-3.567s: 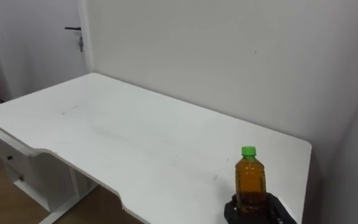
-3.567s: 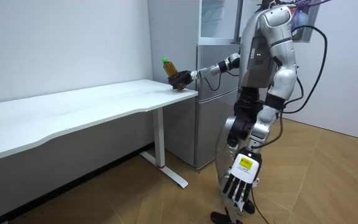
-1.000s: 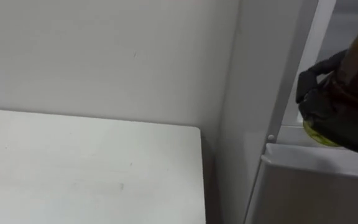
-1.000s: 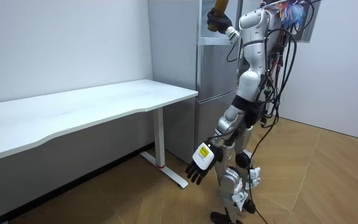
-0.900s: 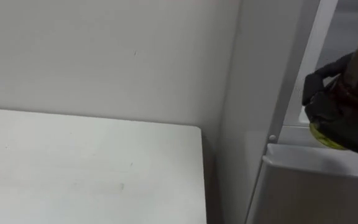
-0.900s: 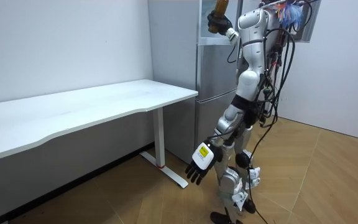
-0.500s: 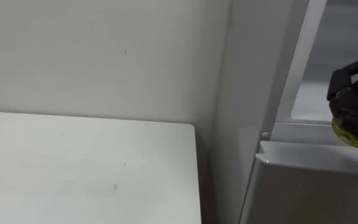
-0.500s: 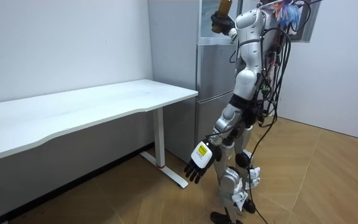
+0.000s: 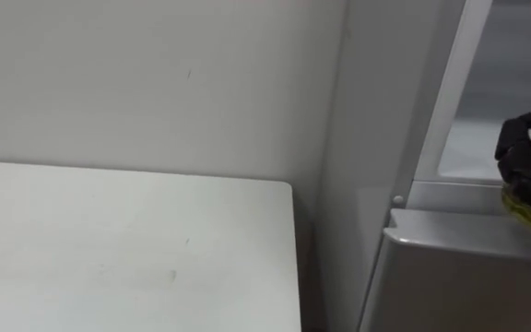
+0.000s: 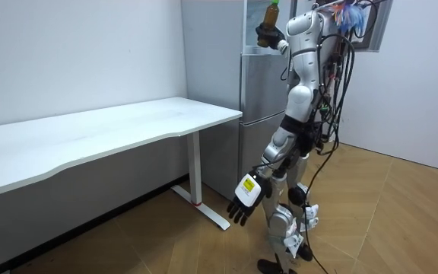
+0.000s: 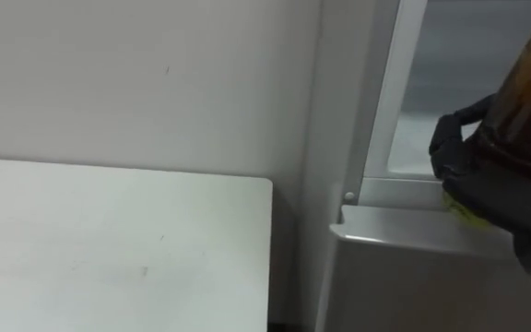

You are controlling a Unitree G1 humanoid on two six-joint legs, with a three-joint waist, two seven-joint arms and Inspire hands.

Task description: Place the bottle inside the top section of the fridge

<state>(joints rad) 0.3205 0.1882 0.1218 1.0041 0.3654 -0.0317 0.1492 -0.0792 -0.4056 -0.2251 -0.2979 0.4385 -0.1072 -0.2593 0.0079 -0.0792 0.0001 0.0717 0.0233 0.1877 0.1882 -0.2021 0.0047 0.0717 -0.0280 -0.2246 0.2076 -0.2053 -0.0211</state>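
Standing at the fridge (image 11: 404, 235), the robot lifts the bottle (image 11: 528, 88) upright at the upper compartment's sill — right hand (image 11: 487, 189) clamped round its base. Left hand (image 10: 243, 199) hangs low, fingers spread.

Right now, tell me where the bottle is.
The bottle is in the right hand, at the right eye view's right side, held at the sill of the upper fridge.

Table (image 9: 109, 240): set against the wall (image 9: 155, 74), left of the fridge (image 9: 367, 138) — its right end just beside the fridge's side.
Fridge: placed right of the table, with the robot stood close before it.
Bottle (image 11: 524, 83): held upright in the right hand (image 11: 487, 180) at the upper compartment's front ledge, above the lower door (image 11: 413, 277).
Left hand (image 10: 243, 199): hung low beside the robot's leg — above the table's top.
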